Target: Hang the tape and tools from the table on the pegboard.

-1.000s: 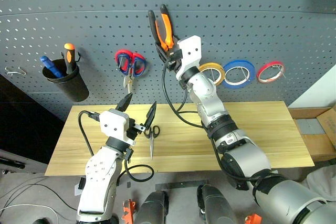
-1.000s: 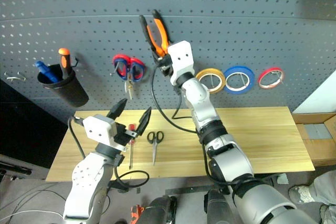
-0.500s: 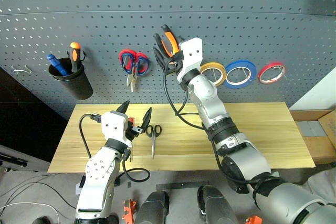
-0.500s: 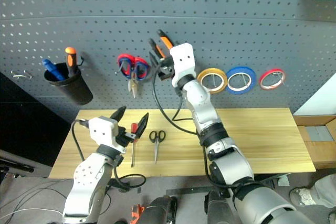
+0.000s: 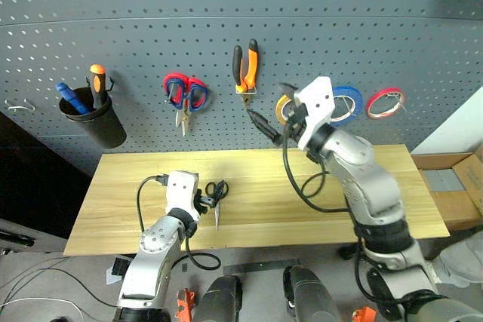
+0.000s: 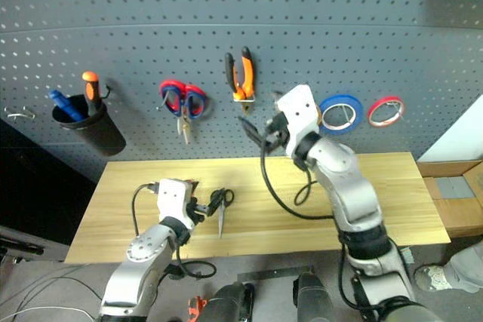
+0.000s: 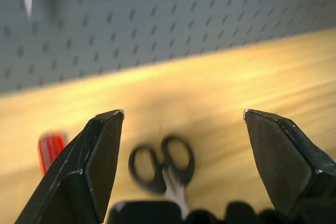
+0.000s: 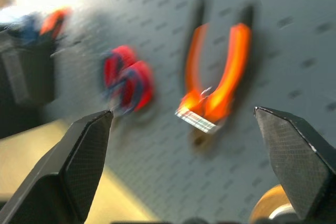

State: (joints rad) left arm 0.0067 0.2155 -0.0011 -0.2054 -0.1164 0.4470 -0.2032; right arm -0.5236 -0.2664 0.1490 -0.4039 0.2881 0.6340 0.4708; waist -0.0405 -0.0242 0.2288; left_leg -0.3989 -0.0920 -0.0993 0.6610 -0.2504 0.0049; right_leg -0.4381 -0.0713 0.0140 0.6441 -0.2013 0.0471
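- Pliers (image 5: 245,70): orange-and-black handles up, hanging on the pegboard (image 5: 151,20).
- Right gripper (image 8: 184,124): released, jaws spread wide, empty, in front of the pegboard just below and right of the pliers.
- Tape (image 5: 281,108): yellowish ring on the pegboard, partly behind the right gripper.
- Left gripper (image 7: 181,114): spread open, empty, low over the table (image 5: 362,186) left of its middle.
- Black scissors (image 7: 163,167): flat on the table between the left fingers.
- Screwdriver (image 7: 51,145): red handle just beside the scissors.

Matt pale wood table (image 5: 355,186); matt perforated pegboard (image 5: 151,28).
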